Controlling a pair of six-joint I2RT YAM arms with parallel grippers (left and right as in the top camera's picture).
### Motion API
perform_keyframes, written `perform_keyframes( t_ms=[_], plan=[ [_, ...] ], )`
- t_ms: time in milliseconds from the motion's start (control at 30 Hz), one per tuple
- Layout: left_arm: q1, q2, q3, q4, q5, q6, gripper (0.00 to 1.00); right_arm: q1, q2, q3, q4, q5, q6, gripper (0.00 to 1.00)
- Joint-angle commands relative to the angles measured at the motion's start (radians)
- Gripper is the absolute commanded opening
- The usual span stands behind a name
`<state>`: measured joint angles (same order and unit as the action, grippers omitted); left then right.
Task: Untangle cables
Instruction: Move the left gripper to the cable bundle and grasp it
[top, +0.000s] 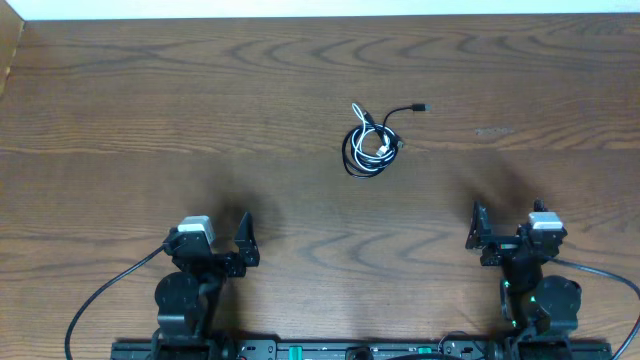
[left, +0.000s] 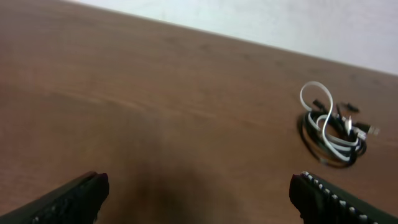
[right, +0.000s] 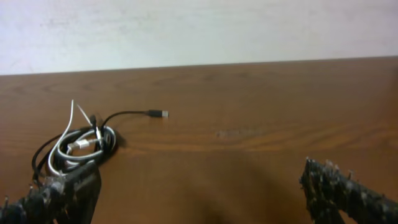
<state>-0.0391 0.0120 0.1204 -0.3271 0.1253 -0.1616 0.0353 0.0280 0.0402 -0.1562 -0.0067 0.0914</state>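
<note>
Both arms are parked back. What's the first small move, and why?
Probably reach the right gripper toward the free plug end of the black cable: it sticks out of the coil tangled with the white cable, on that open gripper's side.

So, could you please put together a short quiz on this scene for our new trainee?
1. True or false: the left gripper and the right gripper are both open and empty.
2. The cables lie: A) coiled together on the table, B) far apart from each other, C) in a gripper.
3. One plug reaches out away from the rest. What colour is its cable?

Key: 1 true; 2 A; 3 black.
</note>
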Motion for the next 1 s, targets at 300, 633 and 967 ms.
perform_keyframes(
  t_ms=[300, 633, 967],
  plan=[
    [0.005, 0.309, 0.195, -0.137, 0.005, -0.016, 0.98, 0.005, 0.278, 0.151, -0.146, -0.007, 0.012, 0.99],
    [0.003, 0.812, 0.47, -0.234, 0.074, -0.015, 0.98, 0.005, 0.603, 0.328, -0.214, -0.007, 0.012, 0.99],
    [0.003, 1.219, 0.868, -0.655, 0.074, 0.017, 0.98, 0.005, 0.978, 0.652, -0.495, -0.012, -0.159, 0.99]
  ],
)
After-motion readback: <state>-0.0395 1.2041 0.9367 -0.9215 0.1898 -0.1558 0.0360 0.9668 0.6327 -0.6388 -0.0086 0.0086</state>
